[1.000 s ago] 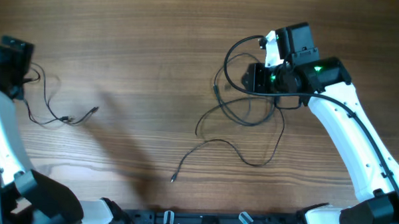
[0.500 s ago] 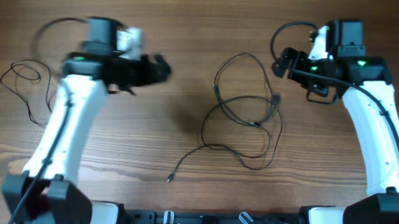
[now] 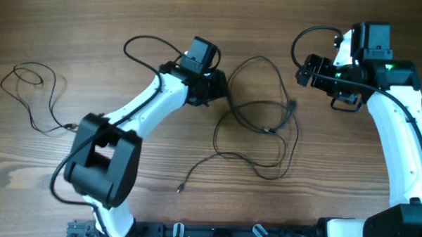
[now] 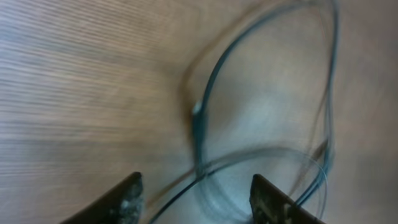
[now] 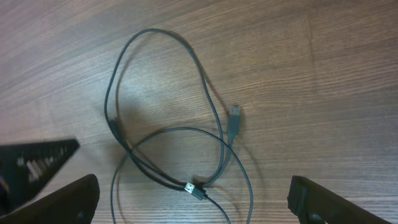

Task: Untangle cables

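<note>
Overhead, the cables (image 3: 257,120) are lying in a loose knot of loops at the centre of the table (image 3: 130,17). One free end is trailing off toward lower centre, and a lone cable (image 3: 35,102) is sitting well apart at the left edge. The left gripper (image 3: 218,87) is sitting right at the knot's upper left rim, but from up here I cannot tell how its jaws stand. The left wrist view, blurred as it is, is settling that: the fingers (image 4: 124,200) are partly closed at the bottom of the frame, still closing, with a strand crossing just above the gap. The right gripper (image 3: 308,69) is hovering at upper right, near the knot but apart from it. Its own camera is showing fingers (image 5: 71,199) parted wide into both bottom corners, grasping nothing. That view is also picking out details the overhead view loses: a silvery plug (image 5: 234,116) right of centre, and a small connector (image 5: 196,190) at bottom centre where the strands are crossing.
</note>
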Motion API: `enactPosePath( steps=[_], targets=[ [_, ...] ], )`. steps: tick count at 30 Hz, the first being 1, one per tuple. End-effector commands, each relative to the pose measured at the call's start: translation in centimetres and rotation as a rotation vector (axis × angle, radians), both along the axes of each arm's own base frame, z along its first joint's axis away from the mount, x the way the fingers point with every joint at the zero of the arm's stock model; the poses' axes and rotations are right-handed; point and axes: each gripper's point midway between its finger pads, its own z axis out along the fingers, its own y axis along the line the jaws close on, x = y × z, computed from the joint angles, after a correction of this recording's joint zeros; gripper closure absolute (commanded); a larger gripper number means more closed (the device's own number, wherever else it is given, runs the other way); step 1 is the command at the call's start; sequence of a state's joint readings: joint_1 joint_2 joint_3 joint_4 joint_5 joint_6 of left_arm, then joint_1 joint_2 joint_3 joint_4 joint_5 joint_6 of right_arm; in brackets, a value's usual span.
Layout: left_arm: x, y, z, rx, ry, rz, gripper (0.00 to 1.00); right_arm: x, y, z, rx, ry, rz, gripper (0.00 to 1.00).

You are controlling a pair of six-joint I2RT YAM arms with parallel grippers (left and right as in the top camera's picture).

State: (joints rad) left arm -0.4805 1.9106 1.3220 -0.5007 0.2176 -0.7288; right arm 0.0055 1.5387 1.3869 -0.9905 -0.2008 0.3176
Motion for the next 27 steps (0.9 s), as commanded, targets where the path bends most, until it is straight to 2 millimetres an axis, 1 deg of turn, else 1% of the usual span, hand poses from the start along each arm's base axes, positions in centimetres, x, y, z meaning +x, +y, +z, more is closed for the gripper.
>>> enactPosePath(
  steps=[1, 3, 5, 8, 15, 17, 19, 20, 21, 22, 24, 27],
  targets=[
    [0.6, -1.7, -1.3, -0.033, 0.015, 0.112, 0.53, 0.3, -0.4, 1.6, -0.016, -0.043, -0.024, 0.0],
    [0.6, -1.8, -2.4, 0.002, 0.012, 0.138, 0.53, 0.2, -0.4, 1.6, -0.023, -0.045, -0.008, 0.0],
    [0.2, -2.1, -3.7, 0.02, 0.035, 0.149, 0.54, 0.2, -0.4, 1.6, -0.023, -0.044, -0.008, 0.0],
    [-0.3, -2.6, -4.6, 0.032, 0.048, 0.132, 0.57, 0.1, -0.4, 1.6, -0.023, -0.041, -0.008, 0.0],
    [-1.1, -2.5, -6.8, 0.104, 0.06, 0.13, 0.6, -0.3, -0.4, 1.3, -0.023, -0.022, -0.008, 0.01],
    [-1.2, -2.6, -7.2, 0.107, 0.066, 0.131, 0.64, -0.4, -0.4, 1.3, -0.023, -0.018, -0.007, 0.0],
    [-1.3, -2.5, -7.5, 0.112, 0.071, 0.13, 0.75, -0.4, -0.4, 1.3, -0.023, -0.014, -0.008, 0.0],
    [-1.3, -2.4, -7.6, 0.116, 0.075, 0.131, 0.78, -0.5, -0.4, 1.3, -0.023, -0.013, -0.008, 0.0],
    [-1.3, -2.4, -7.7, 0.12, 0.075, 0.132, 0.83, -0.5, -0.4, 1.2, -0.023, -0.012, -0.008, 0.0],
    [-1.3, -2.3, -7.7, 0.123, 0.075, 0.133, 0.87, -0.5, -0.4, 1.2, -0.023, -0.01, -0.008, 0.0],
    [-1.4, -2.3, -7.7, 0.125, 0.078, 0.133, 0.96, -0.6, -0.4, 1.2, -0.024, -0.008, -0.007, 0.0],
    [-1.3, -2.2, -7.7, 0.13, 0.075, 0.136, 0.96, -0.6, -0.4, 1.2, -0.024, -0.007, -0.007, 0.0]
  ],
)
